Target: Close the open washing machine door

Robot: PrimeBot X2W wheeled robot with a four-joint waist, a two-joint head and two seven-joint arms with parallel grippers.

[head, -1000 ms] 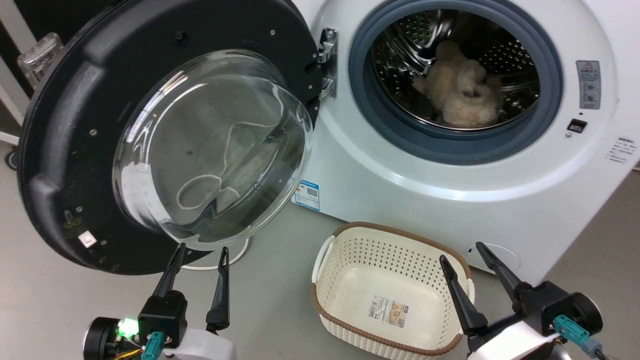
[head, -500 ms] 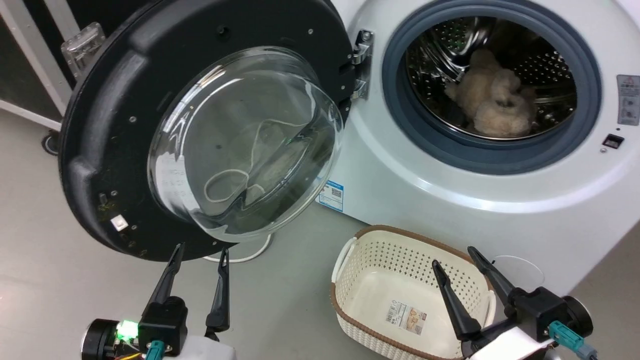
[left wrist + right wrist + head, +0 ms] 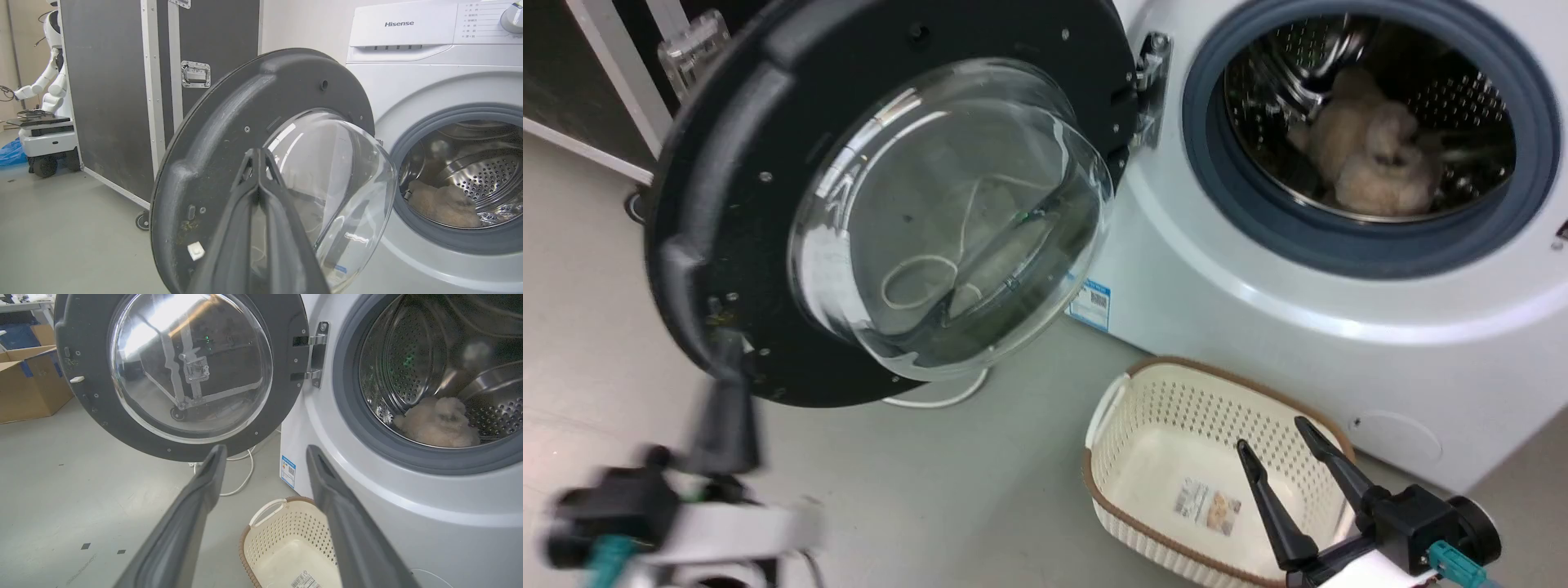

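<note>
Door (image 3: pixel 890 204) hangs wide open at the washer's (image 3: pixel 1258 343) left, swung out on a bright metal hinge (image 3: pixel 1153 82) and well clear of the opening. It is a big round disc of matt black plastic with a moulded raised rim and small screw heads dotted around it. At its centre bulges a deep window (image 3: pixel 190 367) of clear glass, bowl-shaped, smooth and full of reflections.

The washer's front is glossy white and gently curved. A thick grey rubber ring (image 3: pixel 1339 253) frames the opening. Behind it is the drum (image 3: pixel 1462 90), shiny steel pricked with rows of small holes, and a pale beige fluffy bundle (image 3: pixel 1372 155) lies in its bottom.

Left gripper (image 3: pixel 257 153) is up by the door's lower left rim, motion-blurred in the head view. In its wrist view the two dark tapered fingers meet at their tips, with nothing between them. Whether they touch the door I cannot tell.

Right gripper (image 3: pixel 1270 433) is at the lower right, its long dark fingers spread apart and empty. In the head view they lie over a basket (image 3: pixel 1152 408) on the floor (image 3: pixel 931 506) in front of the washer. The basket is cream plastic, rounded-rectangular, perforated on its walls, with a brown woven-look rim and a paper label inside.

The floor is smooth grey, with a thin white cord (image 3: pixel 939 400) looping under the door. Behind the door stands a black case (image 3: pixel 110 102) edged in ribbed aluminium.
</note>
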